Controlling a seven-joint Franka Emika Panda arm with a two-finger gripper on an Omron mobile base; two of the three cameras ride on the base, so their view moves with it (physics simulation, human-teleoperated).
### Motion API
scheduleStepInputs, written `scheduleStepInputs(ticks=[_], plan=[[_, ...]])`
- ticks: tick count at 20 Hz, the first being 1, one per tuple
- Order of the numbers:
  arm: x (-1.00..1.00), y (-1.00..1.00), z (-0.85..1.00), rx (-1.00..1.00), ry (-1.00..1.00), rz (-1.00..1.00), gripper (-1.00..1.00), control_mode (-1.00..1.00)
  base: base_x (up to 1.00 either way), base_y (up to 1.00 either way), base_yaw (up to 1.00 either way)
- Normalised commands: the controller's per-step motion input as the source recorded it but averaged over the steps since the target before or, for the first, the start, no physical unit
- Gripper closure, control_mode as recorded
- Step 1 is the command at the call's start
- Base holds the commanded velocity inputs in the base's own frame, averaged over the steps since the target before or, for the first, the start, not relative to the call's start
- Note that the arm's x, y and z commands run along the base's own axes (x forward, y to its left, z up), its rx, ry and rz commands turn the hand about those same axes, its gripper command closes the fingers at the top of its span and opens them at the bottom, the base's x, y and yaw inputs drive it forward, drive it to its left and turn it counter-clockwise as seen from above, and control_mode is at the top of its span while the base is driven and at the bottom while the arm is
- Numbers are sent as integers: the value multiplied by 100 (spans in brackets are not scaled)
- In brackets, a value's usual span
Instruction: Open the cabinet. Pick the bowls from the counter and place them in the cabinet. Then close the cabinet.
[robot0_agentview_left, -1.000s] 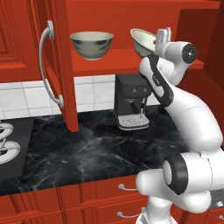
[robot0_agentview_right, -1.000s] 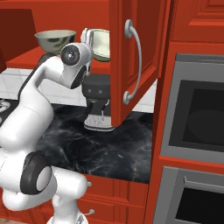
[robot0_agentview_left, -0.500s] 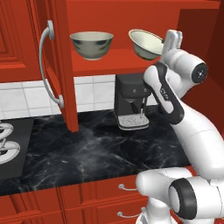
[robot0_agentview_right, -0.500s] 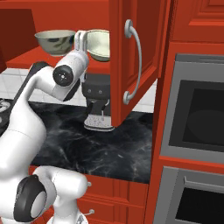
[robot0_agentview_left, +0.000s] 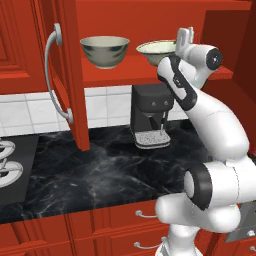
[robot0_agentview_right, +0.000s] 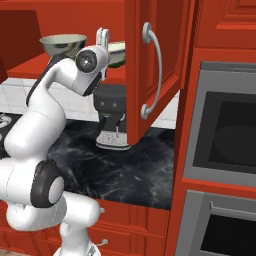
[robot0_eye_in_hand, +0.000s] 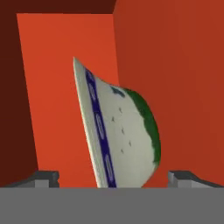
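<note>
flanking doors (robot0_agentview_left: 65, 75), coffee machine (robot0_agentview_left: 150, 117) beneath shelf (robot0_agentview_left: 130, 70)

The white arm (robot0_agentview_left: 215, 125) is raised from the base, bent sharply at the elbow, with the wrist held high. The gripper (robot0_agentview_left: 184, 36) is pointed upward and forward. Its fingertips (robot0_eye_in_hand: 43, 178) are set wide apart, and nothing is gripped between them.

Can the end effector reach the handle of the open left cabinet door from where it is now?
Probably not. The end effector stands open beside the shallow bowl on the shelf, holding nothing. The left door handle hangs out over the counter, with the open door panel between them, as well as the deeper bowl set back on the shelf.
</note>
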Motion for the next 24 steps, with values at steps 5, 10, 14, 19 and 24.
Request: scheduleStepInputs(ticks=[5,10,14,19,24], plan=[[62,0,31,-1,19,5,-100,-100,0,0,0],[-43,0,37,0,0,1,-100,-100,0,0,0],[-89,0,13,0,-6,0,-100,-100,0,0,0],[-100,0,-12,-3,-30,0,-100,-100,0,0,0],[-100,0,0,-3,-26,0,-100,-100,0,0,0]])
